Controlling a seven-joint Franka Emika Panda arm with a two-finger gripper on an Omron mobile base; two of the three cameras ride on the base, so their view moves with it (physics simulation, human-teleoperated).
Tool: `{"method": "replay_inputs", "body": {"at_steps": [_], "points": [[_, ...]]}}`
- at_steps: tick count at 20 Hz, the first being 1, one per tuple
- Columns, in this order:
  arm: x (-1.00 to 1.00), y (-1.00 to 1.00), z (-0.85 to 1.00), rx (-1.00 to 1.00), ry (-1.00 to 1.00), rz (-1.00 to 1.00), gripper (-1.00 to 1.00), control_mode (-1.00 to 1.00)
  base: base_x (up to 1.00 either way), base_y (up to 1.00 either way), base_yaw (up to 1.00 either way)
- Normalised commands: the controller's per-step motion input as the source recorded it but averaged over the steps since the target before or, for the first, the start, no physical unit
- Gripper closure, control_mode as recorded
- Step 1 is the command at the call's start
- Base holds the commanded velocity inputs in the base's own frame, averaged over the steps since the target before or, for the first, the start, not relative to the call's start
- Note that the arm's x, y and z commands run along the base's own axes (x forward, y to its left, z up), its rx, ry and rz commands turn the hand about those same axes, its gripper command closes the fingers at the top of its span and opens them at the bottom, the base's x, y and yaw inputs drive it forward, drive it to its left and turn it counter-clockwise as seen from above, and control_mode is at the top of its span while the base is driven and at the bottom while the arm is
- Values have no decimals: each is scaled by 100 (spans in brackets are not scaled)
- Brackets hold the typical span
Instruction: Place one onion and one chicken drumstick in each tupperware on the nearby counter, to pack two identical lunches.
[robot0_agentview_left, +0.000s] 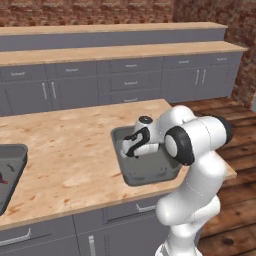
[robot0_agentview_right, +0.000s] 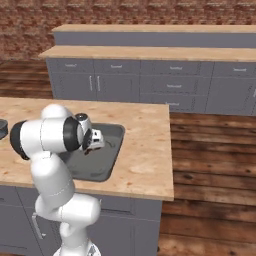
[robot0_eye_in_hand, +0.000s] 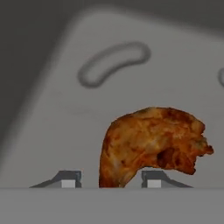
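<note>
Start at the left fingertip (robot0_eye_in_hand: 66, 179) in the hand view: it stands clear of the drumstick (robot0_eye_in_hand: 151, 142), with grey floor showing between them. Between the tips, the narrow lower end of the meat runs down into the gap; to the right, the other tip sits just beside it, and the bulky part spreads up and beyond that tip. The gripper (robot0_eye_in_hand: 107, 181) has its jaws parted with the drumstick's thin end between them, and you cannot tell from here whether either pad touches it, so treat this as the release.

The piece appears to lie on the floor of the tray (robot0_agentview_left: 131, 176), right below the jaws, on the near counter (robot0_agentview_left: 70, 150). To finish this step well, let the jaws open fully before you move, then lift straight up along the gripper's own axis so neither tip drags the meat sideways. Keep clear of the tray wall on the way up.

As for the pose: in the left base view the arm is folded tight, elbow high, forearm reaching left over the tray, hand angled down into it. The right base view shows the same crouch from the other side, hand low over the tray's far half. The second tray (robot0_agentview_left: 15, 165) sits well off to the left of the jaws.
</note>
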Motion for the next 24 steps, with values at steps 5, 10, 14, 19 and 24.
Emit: {"method": "replay_inputs", "body": {"at_steps": [5, 10, 14, 19, 24], "points": [[27, 3, 0, 0, 0, -6, -100, -100, 0, 0, 0], [-18, 0, 32, 0, 0, -6, -100, -100, 0, 0, 0], [-65, 0, 74, 0, 0, -3, -100, -100, 0, 0, 0], [-70, 0, 99, 0, 0, 0, -100, -100, 0, 0, 0], [-99, -26, 97, 0, 0, -13, -100, -100, 0, 0, 0]]}}
